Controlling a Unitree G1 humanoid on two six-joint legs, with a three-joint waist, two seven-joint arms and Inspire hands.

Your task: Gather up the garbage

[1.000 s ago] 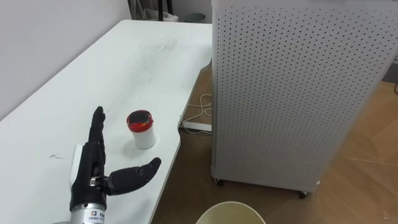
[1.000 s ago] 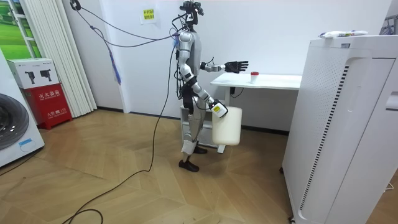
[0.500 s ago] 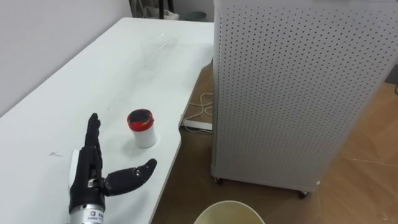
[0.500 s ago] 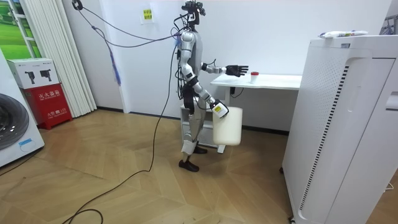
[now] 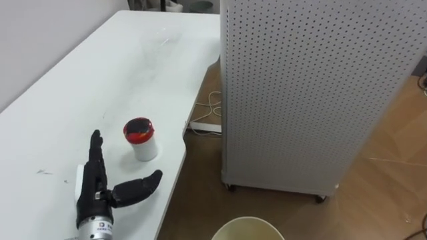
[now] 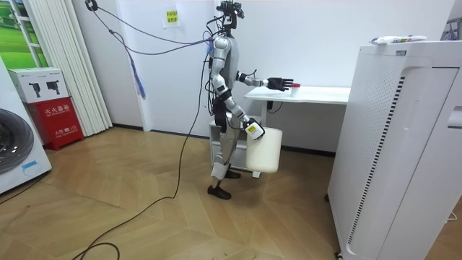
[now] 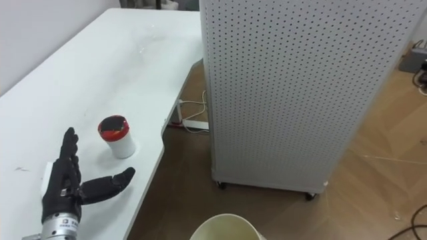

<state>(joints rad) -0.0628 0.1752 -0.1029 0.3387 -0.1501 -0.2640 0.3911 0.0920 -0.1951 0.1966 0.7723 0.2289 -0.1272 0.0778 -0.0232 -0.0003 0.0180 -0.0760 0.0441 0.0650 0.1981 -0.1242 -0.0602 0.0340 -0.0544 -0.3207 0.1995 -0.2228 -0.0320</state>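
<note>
L hand [image 5: 94, 197] flat over the near end of the white table [image 5: 100, 80]: fingers straight and together, pointing to 12, thumb spread wide out toward 3. Holding nothing. Palm faces down; it hovers above the tabletop, not touching it.

Task item = small white cup [image 5: 141, 141] w/ red rim, dark inside. Upright on the table, near the table's R edge, at about 1 o'clock from the L hand. Just beyond the thumb tip and to the R of the fingertips, apart from both, no contact.

Tall white perforated cabinet [image 5: 300, 87] on casters stands on the wood floor at 3 o'clock of the table, w/ a narrow gap between them. White power strip [image 5: 202, 127] w/ cable lies on the floor in that gap, beside the table edge.

Round rim of a cream bin [image 5: 247, 228] shows at 6 o'clock in the eye views, below table level, to the R of the L forearm.

Room view: robot stands upright at the table's end on the room view's L side, facing the table. L arm stretched out level over the tabletop, hand next to the cup. R arm hangs down beside the hip; R hand [image 6: 253, 129] sits at the top rim of the bin, which hangs off the floor beside the legs. R fingers too small to read, can't tell the grip. Washing machine [image 6: 14, 148] and red box [image 6: 54, 115] at the room view's far L, well apart from the robot.
</note>
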